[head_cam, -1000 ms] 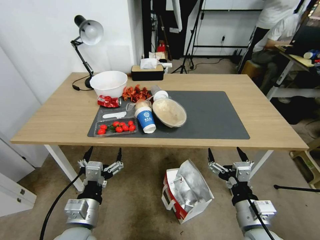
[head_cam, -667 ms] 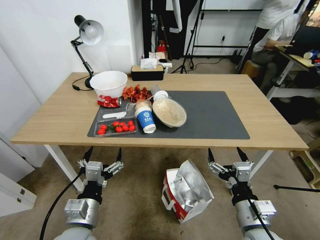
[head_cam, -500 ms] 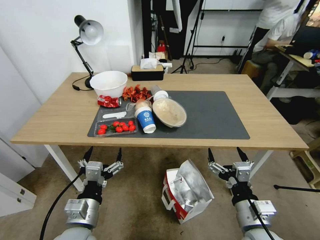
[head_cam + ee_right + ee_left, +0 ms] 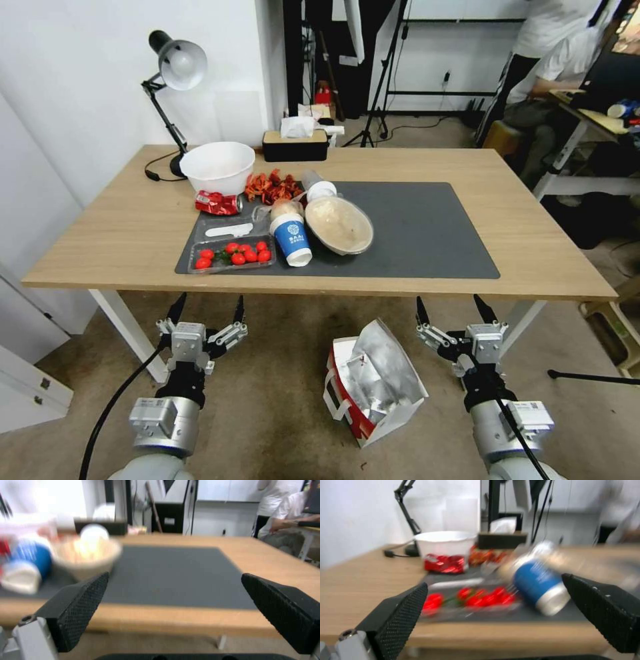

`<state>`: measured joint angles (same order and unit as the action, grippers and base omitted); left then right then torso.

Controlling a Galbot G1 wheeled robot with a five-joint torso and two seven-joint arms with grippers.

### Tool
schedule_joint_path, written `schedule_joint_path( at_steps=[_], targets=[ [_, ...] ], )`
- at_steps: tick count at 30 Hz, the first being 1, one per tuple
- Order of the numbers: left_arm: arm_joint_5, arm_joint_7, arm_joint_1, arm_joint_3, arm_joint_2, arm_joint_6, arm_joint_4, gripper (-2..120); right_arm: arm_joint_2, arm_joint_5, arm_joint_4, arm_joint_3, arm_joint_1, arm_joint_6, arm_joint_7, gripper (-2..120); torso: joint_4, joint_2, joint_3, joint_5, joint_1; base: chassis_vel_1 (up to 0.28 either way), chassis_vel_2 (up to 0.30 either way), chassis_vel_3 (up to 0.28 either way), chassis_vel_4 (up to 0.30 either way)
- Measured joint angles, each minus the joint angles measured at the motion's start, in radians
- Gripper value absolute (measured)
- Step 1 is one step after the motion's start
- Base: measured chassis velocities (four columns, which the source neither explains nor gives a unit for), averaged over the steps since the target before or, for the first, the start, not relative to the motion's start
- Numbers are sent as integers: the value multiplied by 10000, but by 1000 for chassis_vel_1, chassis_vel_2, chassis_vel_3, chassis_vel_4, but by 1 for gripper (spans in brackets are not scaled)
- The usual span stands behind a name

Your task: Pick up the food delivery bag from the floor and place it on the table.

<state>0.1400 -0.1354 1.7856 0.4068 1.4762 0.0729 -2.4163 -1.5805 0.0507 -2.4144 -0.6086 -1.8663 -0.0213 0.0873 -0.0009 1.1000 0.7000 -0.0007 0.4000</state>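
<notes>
From where I sit nothing of the job is done yet: the food delivery bag (image 4: pixel 373 380), a large white paper bag with red side panels, flat white handles and crumpled silver foil lining spilling from its mouth, lies tipped on the mottled grey-brown floor (image 4: pixel 267 413), and lifting it and setting it on the table are both left to do. Taking it from the left, my left gripper (image 4: pixel 205 311) hangs low in front of the near edge of the wide light wood-topped table (image 4: pixel 100 227), its black fingers spread apart and holding nothing; the bag is well off to its right. Past its fingertips in the left wrist view sit the clear tray of red cherry tomatoes (image 4: pixel 470 601) and the tipped blue-and-white paper cup (image 4: pixel 540 590). The bag rests between the two arms, nearer the right one, just beside and below it. My right gripper (image 4: pixel 450 311) is posed like its partner, pointing forward under the table edge, fingers wide apart and empty, not touching the bag. Ahead of it in the right wrist view lies the bare stretch of the dark grey mat (image 4: pixel 173 577), which I judge a likely landing spot.
</notes>
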Motion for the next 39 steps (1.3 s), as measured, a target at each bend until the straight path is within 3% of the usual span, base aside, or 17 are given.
schedule_joint_path(
  at_steps=[2, 3, 13, 22, 39],
  targets=[
    [386, -327, -40, -380, -68, 119, -297, 100, -188, 149, -252, -137, -137, -40, 194, 100, -4, 1, -2, 0, -2, 0, 0, 0, 0],
    [620, -402, -37, -556, -121, -111, -312, 100, -268, 324, -353, -299, -166, -7, 280, 100, 10, 0, -1, 10, -3, 0, 0, 0, 0],
    [769, -252, 31, -675, -118, -1436, 207, 100, -211, 445, -213, -557, -20, 87, 487, 100, 10, 0, -1, 7, -1, 0, 0, 0, 0],
    [937, -472, 20, -665, -156, -1375, 255, 100, -223, 374, -142, -549, -12, 155, 476, 100, 10, -119, -61, 7, -53, 0, 0, 0, 0],
    [764, -188, 153, -605, -140, -1477, 201, 100, -176, 363, -90, -537, -22, 166, 586, 100, 10, -1034, -578, 7, -453, 0, 0, 0, 0]
  ],
)
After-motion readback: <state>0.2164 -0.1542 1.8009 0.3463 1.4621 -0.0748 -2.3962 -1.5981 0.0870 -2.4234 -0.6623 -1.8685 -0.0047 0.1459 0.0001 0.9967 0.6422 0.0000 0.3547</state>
